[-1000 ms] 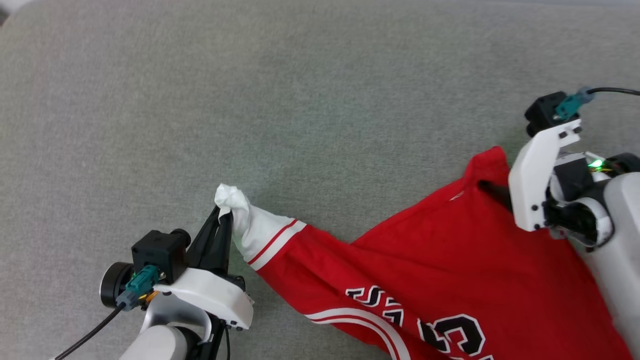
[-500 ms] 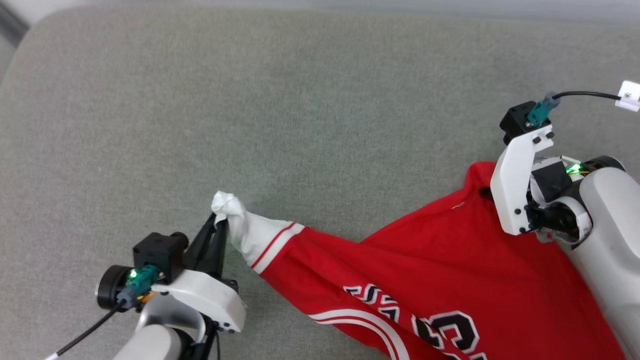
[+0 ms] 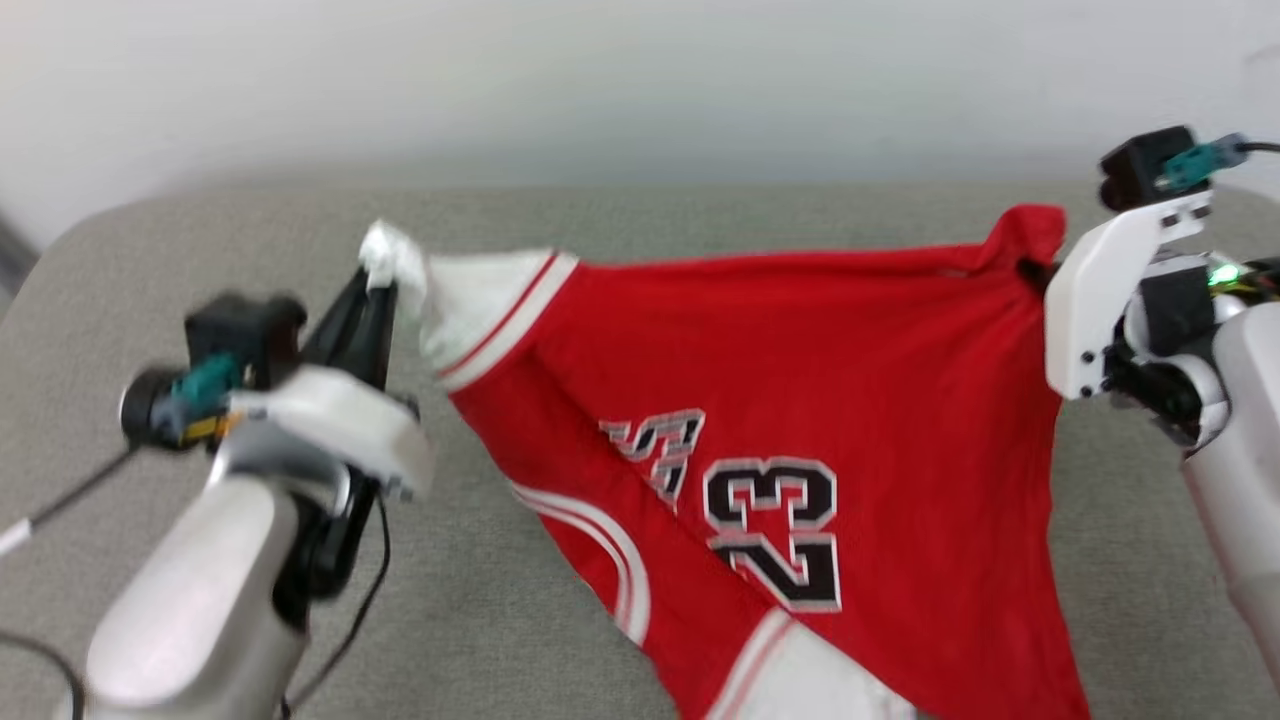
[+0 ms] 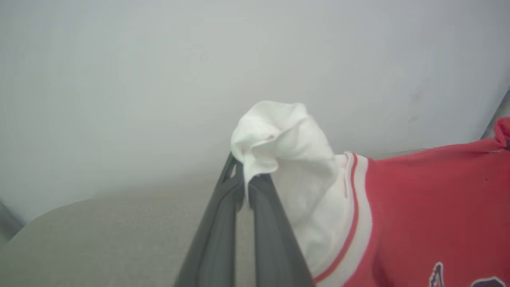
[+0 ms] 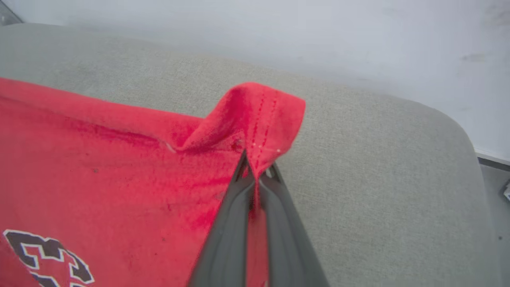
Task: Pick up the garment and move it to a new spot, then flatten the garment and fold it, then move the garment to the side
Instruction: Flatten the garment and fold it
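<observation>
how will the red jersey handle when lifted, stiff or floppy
Likely very floppy: the red jersey sags in a triangle between the left end effector and right end effector. Probably light, since thin pinches at a sleeve and a corner hold it. It may slip from such small bites.

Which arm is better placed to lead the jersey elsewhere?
Probably left: the left gripper, shut on the jersey, has more bare cushion on its side than the right gripper, shut on it too.
</observation>
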Available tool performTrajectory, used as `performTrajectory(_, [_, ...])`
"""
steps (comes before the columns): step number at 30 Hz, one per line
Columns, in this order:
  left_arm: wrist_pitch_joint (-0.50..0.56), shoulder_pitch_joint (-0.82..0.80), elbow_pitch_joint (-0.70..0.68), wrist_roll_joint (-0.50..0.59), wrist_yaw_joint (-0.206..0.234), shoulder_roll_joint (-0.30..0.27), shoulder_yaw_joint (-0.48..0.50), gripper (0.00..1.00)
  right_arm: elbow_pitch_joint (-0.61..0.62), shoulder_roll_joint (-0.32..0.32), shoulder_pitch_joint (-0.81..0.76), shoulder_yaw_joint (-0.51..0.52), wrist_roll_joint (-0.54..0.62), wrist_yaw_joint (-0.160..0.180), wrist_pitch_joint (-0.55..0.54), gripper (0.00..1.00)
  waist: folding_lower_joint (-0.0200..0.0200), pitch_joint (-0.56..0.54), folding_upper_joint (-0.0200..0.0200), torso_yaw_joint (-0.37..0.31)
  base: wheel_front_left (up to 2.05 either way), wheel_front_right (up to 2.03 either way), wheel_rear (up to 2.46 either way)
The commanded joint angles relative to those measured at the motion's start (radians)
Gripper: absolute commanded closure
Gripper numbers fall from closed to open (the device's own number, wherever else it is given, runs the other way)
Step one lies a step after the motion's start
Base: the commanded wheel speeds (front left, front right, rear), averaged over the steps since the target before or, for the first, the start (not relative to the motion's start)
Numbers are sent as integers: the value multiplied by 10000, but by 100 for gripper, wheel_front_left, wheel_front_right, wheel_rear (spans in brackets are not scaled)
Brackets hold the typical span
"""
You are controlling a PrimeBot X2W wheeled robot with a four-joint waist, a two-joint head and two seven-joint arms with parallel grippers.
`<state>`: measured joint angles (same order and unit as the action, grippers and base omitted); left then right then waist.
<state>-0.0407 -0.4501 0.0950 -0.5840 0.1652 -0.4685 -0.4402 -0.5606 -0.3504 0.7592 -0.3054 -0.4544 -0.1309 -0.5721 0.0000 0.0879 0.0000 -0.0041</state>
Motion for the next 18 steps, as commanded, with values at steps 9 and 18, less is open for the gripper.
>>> performTrajectory(9, [7,-4232,2644,131,-844,809,57,100,-370,485,1643,1750,1289,5,1655,100,0,755,0,-459,0,0,0])
performTrajectory(18, [-538,-8597,4349,614,-1367,688,467,100,-128,613,4740,2575,2232,6,2663,100,0,2782,0,-634,0,0,0])
